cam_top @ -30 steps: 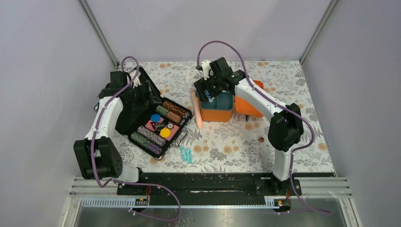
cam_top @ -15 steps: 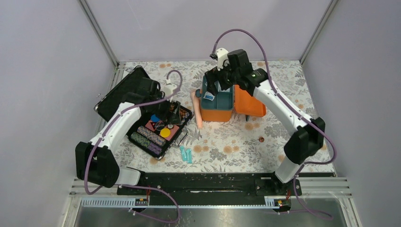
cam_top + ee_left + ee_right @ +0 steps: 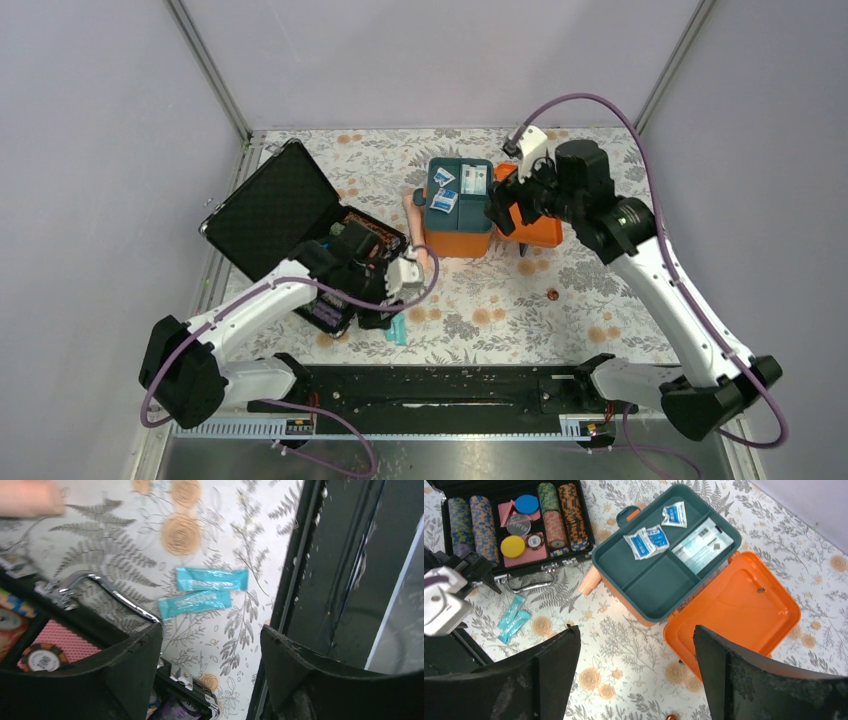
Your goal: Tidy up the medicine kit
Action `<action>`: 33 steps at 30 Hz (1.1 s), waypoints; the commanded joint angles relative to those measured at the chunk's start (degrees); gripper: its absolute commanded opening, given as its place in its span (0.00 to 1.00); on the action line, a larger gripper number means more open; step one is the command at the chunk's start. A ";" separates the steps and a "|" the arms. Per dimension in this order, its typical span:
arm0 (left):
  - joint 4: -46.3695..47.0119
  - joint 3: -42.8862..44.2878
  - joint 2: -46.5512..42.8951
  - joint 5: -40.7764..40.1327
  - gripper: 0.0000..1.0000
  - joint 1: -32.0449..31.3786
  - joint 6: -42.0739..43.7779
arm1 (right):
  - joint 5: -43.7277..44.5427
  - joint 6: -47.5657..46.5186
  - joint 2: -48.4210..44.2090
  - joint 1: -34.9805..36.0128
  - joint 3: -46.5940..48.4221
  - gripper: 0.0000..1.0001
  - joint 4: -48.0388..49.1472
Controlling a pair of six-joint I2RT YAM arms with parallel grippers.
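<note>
The medicine kit (image 3: 459, 240) stands open at the back middle of the table, its orange lid (image 3: 540, 231) lying flat to the right. Its dark teal tray (image 3: 659, 580) holds small blue-and-white packets (image 3: 647, 540) and a larger white packet (image 3: 701, 545). Two teal sachets (image 3: 204, 590) lie on the table by the front rail, also seen from above (image 3: 395, 328). My left gripper (image 3: 210, 635) is open and empty just short of the sachets. My right gripper (image 3: 636, 635) is open and empty, held above the table beside the kit's lid.
A black case of striped chip stacks (image 3: 300, 225) lies open at the left, its chrome handle (image 3: 110, 587) close to the sachets. A pink tube (image 3: 421, 245) lies against the kit's left side. A small copper object (image 3: 552, 295) lies on the cloth. The black front rail (image 3: 325, 580) is beside my left gripper.
My left arm swung from the black case's lid forward and right to the teal sachets. My right arm pulled back from over the kit to the right, uncovering the tray.
</note>
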 commanded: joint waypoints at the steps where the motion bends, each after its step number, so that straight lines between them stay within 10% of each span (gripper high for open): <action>1: 1.03 -3.11 -2.84 -4.92 0.69 -6.13 12.58 | 2.78 1.24 -4.00 0.01 -5.26 0.88 1.15; 9: 1.32 1.02 6.65 -8.92 0.55 -8.01 31.61 | 6.19 1.90 -5.19 -0.47 -7.61 0.85 9.56; 33: 1.64 2.93 18.70 -6.03 0.44 -13.49 46.94 | 4.66 14.85 -1.76 -5.04 -10.92 0.81 17.34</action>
